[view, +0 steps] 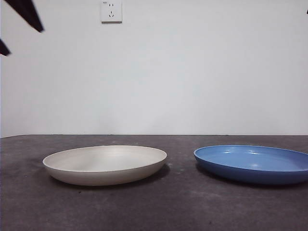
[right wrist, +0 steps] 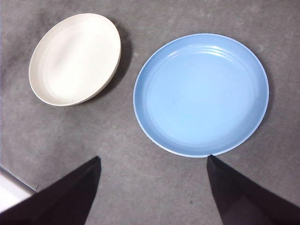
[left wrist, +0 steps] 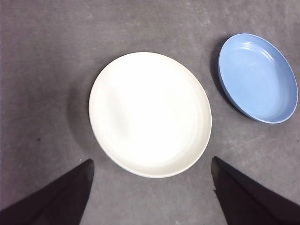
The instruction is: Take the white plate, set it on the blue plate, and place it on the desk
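The white plate point(view: 105, 164) lies on the desk point(view: 173, 207) at the left. The blue plate point(view: 254, 163) lies apart from it at the right. Both plates are empty. My left gripper point(left wrist: 152, 187) hangs high above the white plate point(left wrist: 150, 114) with its jaws open and empty; the blue plate point(left wrist: 258, 77) shows beside it. My right gripper point(right wrist: 153, 187) hangs high above the blue plate point(right wrist: 201, 93), open and empty, with the white plate point(right wrist: 75, 58) off to the side. In the front view two black fingertips show at the top left corner.
A white wall with a power socket point(view: 111, 11) stands behind the desk. A bare strip of desk separates the two plates. A pale edge point(right wrist: 11, 190) shows at the corner of the right wrist view.
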